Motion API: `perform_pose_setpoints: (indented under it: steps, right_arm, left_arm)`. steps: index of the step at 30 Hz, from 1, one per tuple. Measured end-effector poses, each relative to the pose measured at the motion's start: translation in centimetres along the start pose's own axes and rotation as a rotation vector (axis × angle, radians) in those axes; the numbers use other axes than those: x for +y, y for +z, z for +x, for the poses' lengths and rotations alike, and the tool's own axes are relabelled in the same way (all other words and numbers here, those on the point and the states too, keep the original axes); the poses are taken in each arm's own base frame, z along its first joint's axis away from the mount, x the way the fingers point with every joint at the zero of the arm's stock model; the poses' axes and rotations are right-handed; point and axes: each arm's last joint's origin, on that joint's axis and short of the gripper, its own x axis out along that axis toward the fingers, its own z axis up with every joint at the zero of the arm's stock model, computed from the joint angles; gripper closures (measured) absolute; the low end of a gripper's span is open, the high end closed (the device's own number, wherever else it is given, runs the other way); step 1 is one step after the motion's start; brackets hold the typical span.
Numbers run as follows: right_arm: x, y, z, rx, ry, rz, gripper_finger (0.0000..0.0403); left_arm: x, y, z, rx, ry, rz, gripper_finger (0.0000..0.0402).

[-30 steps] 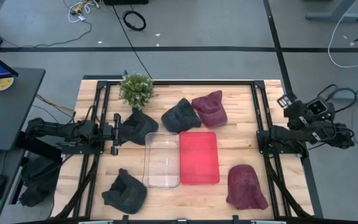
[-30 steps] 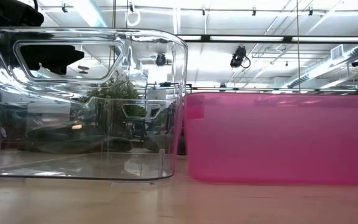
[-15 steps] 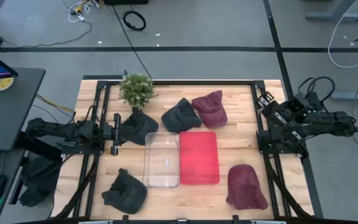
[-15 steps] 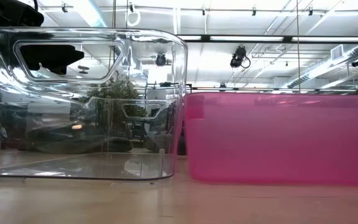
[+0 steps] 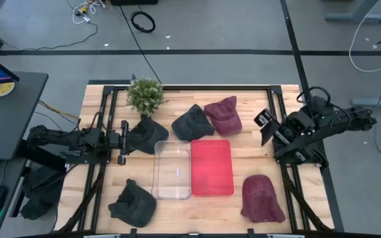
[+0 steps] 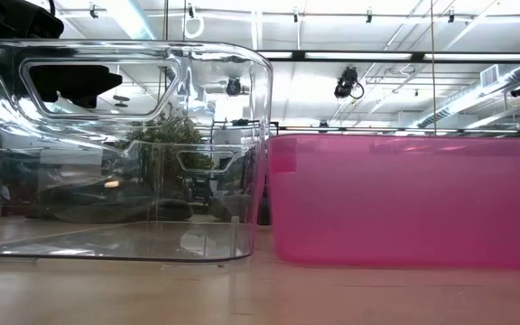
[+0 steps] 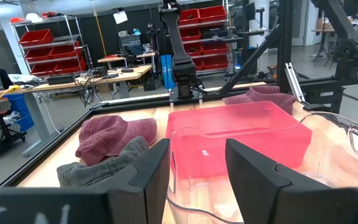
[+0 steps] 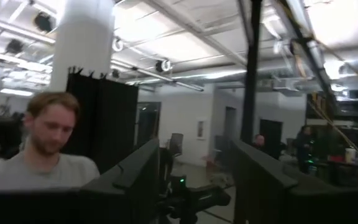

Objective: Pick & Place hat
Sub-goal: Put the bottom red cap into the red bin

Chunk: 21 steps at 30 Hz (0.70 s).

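Note:
Several hats lie on the table in the high view: dark ones (image 5: 147,135), (image 5: 192,122), (image 5: 133,203) and maroon ones (image 5: 223,116), (image 5: 262,198). A clear bin (image 5: 172,170) and a pink bin (image 5: 211,167) stand side by side at the middle. My left gripper (image 5: 122,142) lies low at the table's left, open, pointing right beside a dark hat. In its wrist view the open fingers (image 7: 197,171) frame the pink bin (image 7: 238,134). My right gripper (image 5: 264,127) is raised over the table's right side, open (image 8: 194,180), facing the room.
A small potted plant (image 5: 145,94) stands at the far left of the table. Black frame rails (image 5: 278,112) run along both sides. In the low view the clear bin (image 6: 120,149) and pink bin (image 6: 409,199) fill the picture. A person (image 8: 48,149) shows beyond the table.
My right arm has swung from beyond the table's right edge toward the left, bringing its gripper in over the right rail and turning it about. The left arm, the hats and both bins have stayed where they were.

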Motion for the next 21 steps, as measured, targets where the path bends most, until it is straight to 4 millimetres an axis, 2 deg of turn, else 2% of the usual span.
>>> perform_pose_setpoints:
  steps: [7, 13, 17, 21]
  right_arm:
    - [1.3, -0.1, 1.6, 0.038, 0.101, -0.071, 0.0204]
    - [2.4, 0.2, 2.4, 0.135, 0.140, -0.029, 0.0204]
    - [2.7, -0.1, 3.1, 0.222, 0.100, -0.048, 0.0204]
    - [2.8, -0.4, 3.8, 0.328, -0.023, -0.059, 0.0204]
  left_arm:
    - [0.0, 0.0, 0.0, 0.000, 0.000, 0.000, 0.0241]
    - [0.0, 0.0, 0.0, 0.000, 0.000, 0.000, 0.0241]
    - [0.0, 0.0, 0.0, 0.000, 0.000, 0.000, 0.0241]
    - [0.0, 0.0, 0.0, 0.000, 0.000, 0.000, 0.0241]
